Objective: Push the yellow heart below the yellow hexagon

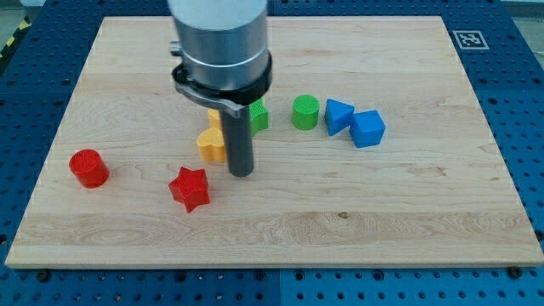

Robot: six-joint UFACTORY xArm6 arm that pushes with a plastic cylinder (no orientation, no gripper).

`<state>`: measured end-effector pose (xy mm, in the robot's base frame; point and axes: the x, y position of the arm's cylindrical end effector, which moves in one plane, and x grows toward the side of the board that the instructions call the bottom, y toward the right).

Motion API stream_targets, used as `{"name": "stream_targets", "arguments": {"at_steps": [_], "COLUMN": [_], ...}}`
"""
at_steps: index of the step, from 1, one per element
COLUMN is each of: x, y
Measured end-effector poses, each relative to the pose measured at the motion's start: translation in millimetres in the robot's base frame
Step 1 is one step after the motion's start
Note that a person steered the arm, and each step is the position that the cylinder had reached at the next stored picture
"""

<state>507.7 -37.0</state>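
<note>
The yellow heart [211,145] lies on the wooden board just left of my rod. My tip [241,174] rests on the board right beside the heart's lower right side, close to touching it. The yellow hexagon [216,117] sits just above the heart, mostly hidden behind my rod and the arm's grey body; only a small yellow patch shows.
A green block [258,116] peeks out right of the rod. A green cylinder [306,112] and two blue blocks [338,116] [368,129] lie to the right. A red star [189,189] sits below left of the heart and a red cylinder [88,167] at far left.
</note>
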Motion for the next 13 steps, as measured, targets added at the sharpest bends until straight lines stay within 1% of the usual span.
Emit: {"name": "stream_targets", "arguments": {"at_steps": [1,2,4,5,6,7,8,9,13], "x": [0.0,0.0,-3.1,-5.5,-5.4,4.7,7.4,7.4,-27.3], "y": [14.9,7.4,-43.8,-51.6,-51.2,-42.9,-16.0,-15.6,-19.9]}}
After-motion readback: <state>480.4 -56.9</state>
